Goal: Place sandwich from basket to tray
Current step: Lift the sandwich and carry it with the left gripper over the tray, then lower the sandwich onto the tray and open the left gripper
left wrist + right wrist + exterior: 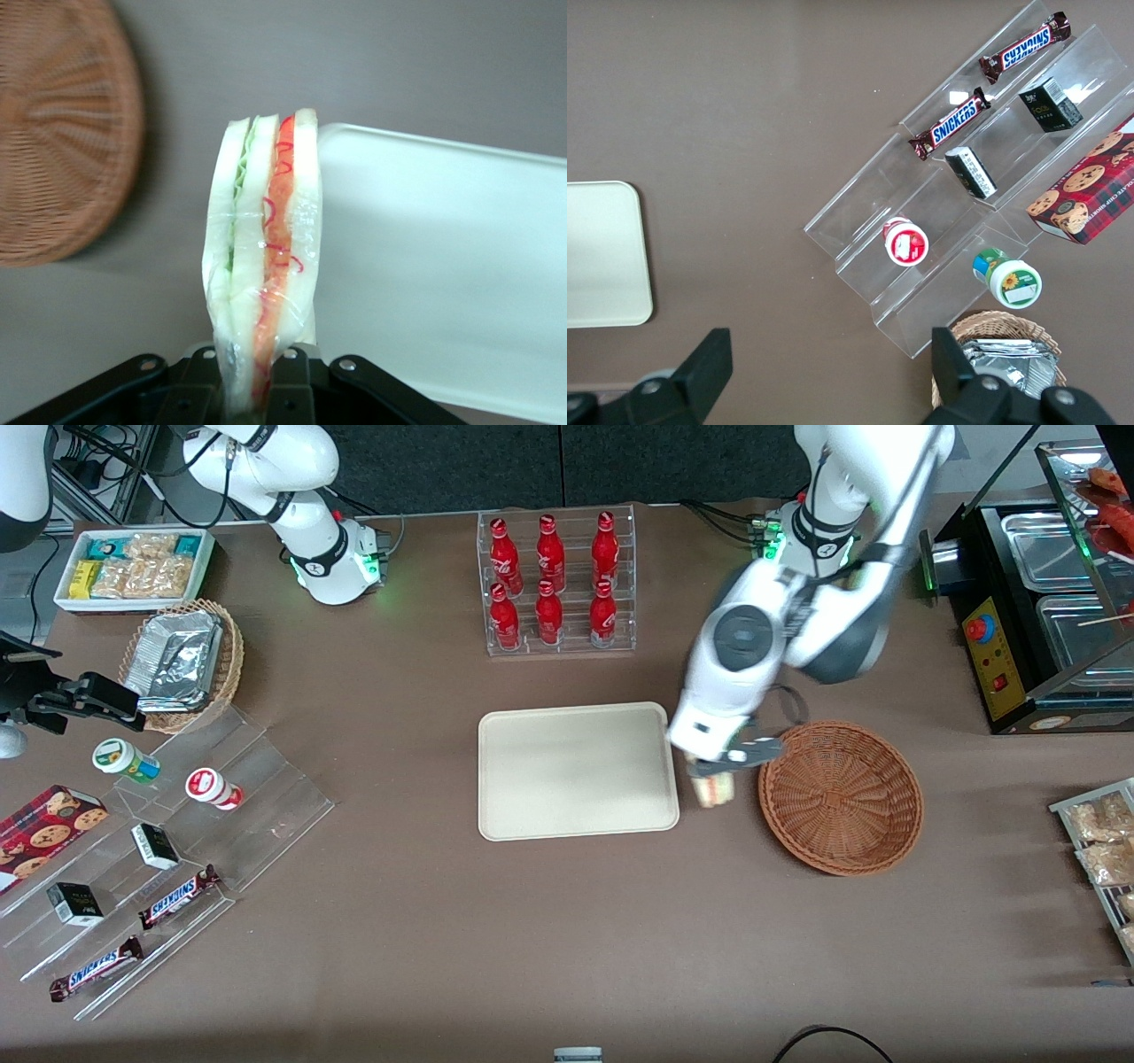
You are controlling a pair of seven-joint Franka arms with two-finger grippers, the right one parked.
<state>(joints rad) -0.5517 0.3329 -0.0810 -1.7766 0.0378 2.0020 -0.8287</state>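
My left gripper (714, 772) hangs above the table in the gap between the basket (840, 797) and the tray (576, 771), shut on the sandwich (716, 788). In the left wrist view the wrapped sandwich (264, 257) stands upright between the black fingers (297, 390), its green, orange and red filling showing at the cut edge. The reddish-brown woven basket (62, 133) holds nothing, and the cream tray (443, 266) lies bare beside the sandwich.
A clear rack of red bottles (554, 580) stands farther from the front camera than the tray. Toward the parked arm's end lie a foil-filled tan basket (182, 662), a white snack bin (133, 567) and clear display steps (168, 868). A food warmer (1045, 602) stands at the working arm's end.
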